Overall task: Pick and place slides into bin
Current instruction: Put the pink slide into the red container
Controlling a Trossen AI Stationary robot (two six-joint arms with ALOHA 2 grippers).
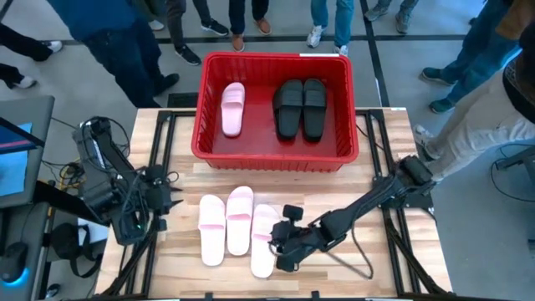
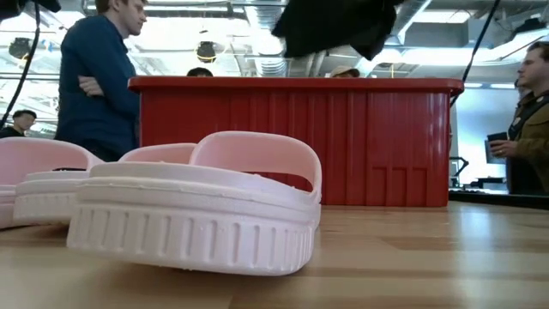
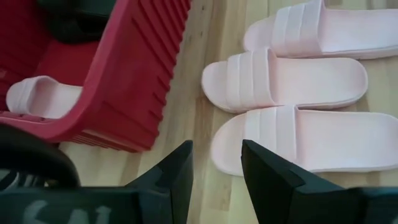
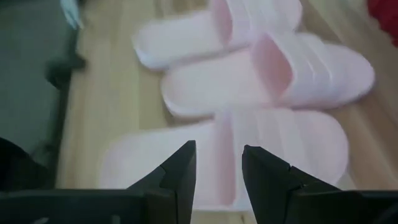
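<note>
Three pale pink slides lie side by side, soles down, on the wooden table: the left one (image 1: 211, 227), the middle one (image 1: 239, 219) and the right one (image 1: 264, 241). The red bin (image 1: 276, 157) stands at the far side; it holds one pink slide (image 1: 232, 109) and two black slides (image 1: 301, 107). My right gripper (image 1: 281, 244) is open and hovers over the right pink slide (image 4: 261, 140); in the low view it (image 2: 334, 26) shows high above the slides. My left gripper (image 1: 167, 203) is open and empty, left of the slides (image 3: 292, 134).
Several people stand around the table's far and right sides. Bare wood lies between the bin's near wall (image 3: 134, 93) and the slides, and to the right of the slides. The dark frame rails (image 1: 393, 242) run along both table sides.
</note>
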